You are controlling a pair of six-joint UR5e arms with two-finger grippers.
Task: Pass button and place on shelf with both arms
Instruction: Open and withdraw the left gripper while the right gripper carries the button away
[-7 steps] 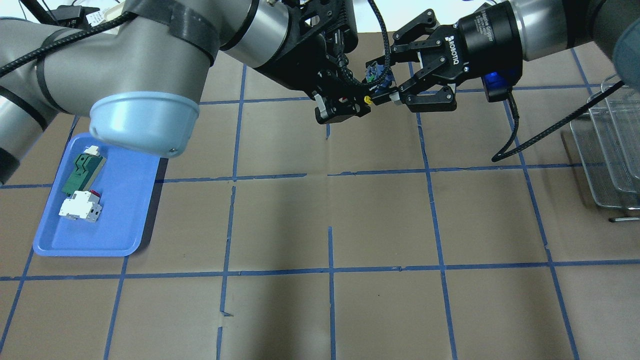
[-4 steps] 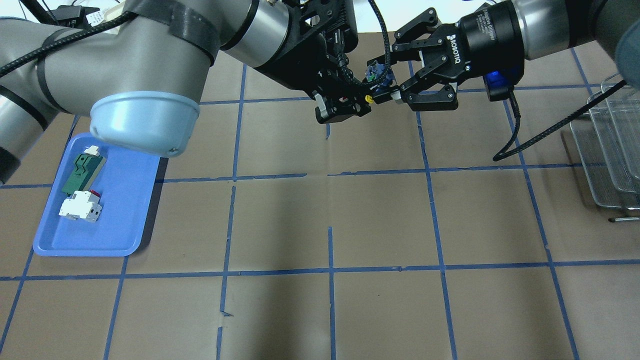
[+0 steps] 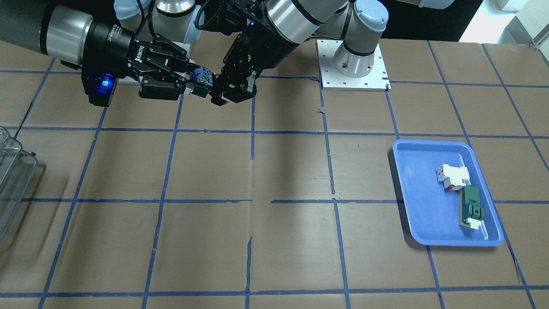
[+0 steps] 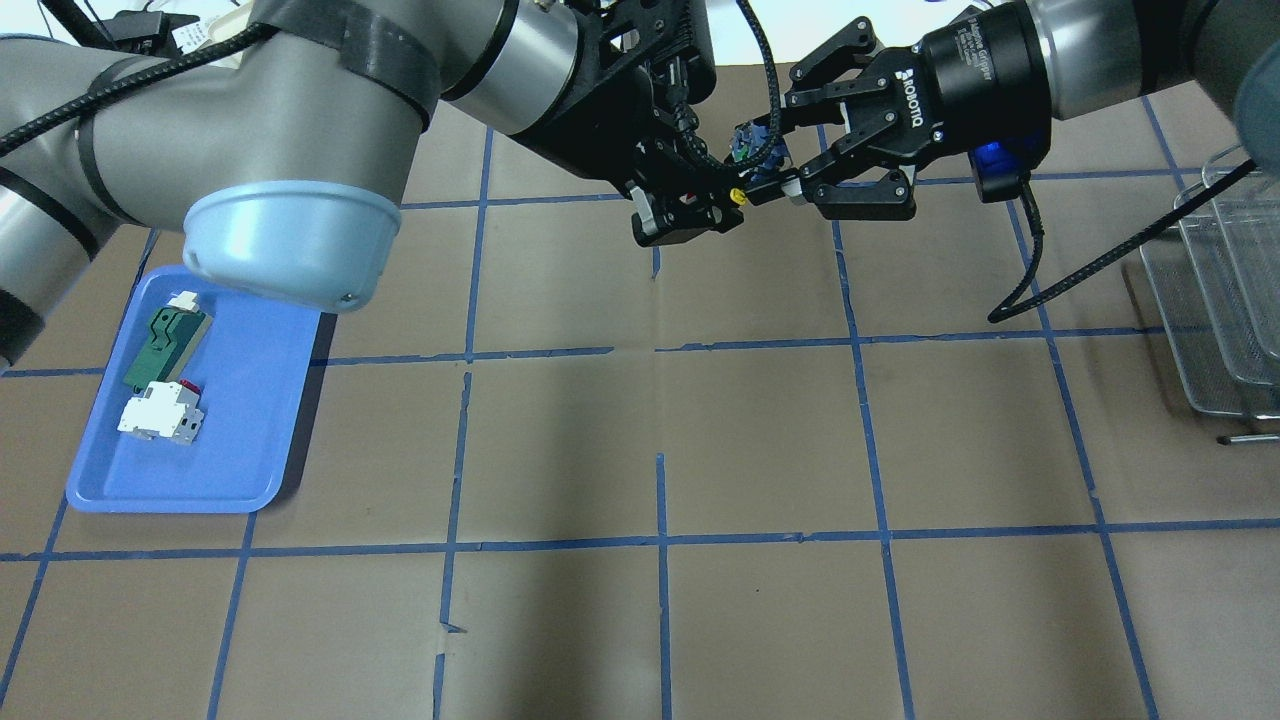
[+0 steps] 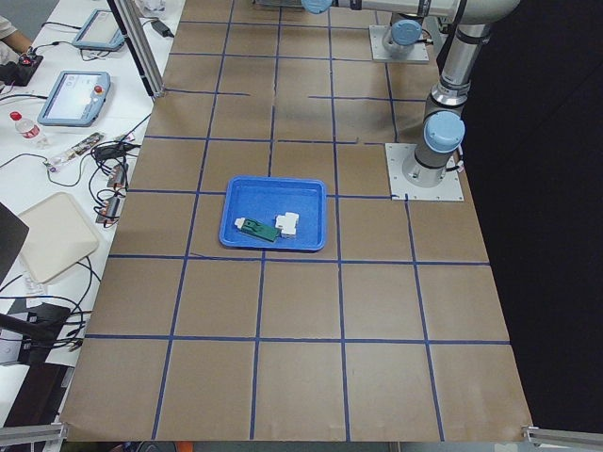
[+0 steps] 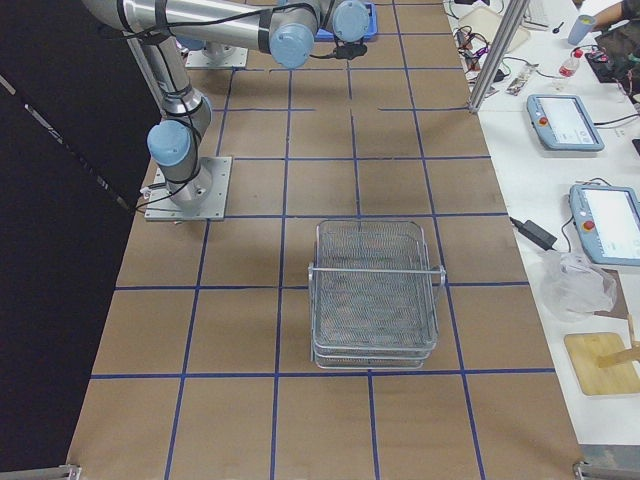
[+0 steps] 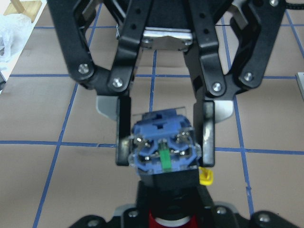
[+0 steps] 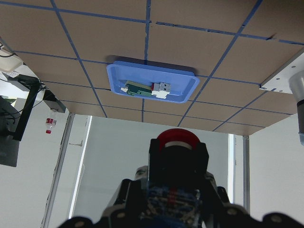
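The button [image 4: 752, 150] hangs in the air over the far middle of the table, between both grippers. My left gripper [image 4: 738, 188] is shut on its black body near the red cap [image 8: 179, 138]. My right gripper [image 4: 776, 168] reaches in from the right. In the left wrist view its fingers [image 7: 207, 133] press both sides of the blue-grey contact block [image 7: 164, 147]. In the front view the button [image 3: 200, 76] sits between the right gripper [image 3: 194, 85] and the left gripper [image 3: 218, 92]. The wire-mesh shelf [image 6: 375, 290] stands at the table's right end [image 4: 1215, 300].
A blue tray [image 4: 250, 440] on the left holds a white-and-red breaker block [image 4: 160, 412] and a flat green part [image 4: 165, 340]. The left arm's large elbow [image 4: 290, 240] overhangs the tray's far end. Brown table with blue tape grid.
The right gripper has barely moved, but its fingers have drawn in a little around the contact block. The left arm has barely moved.
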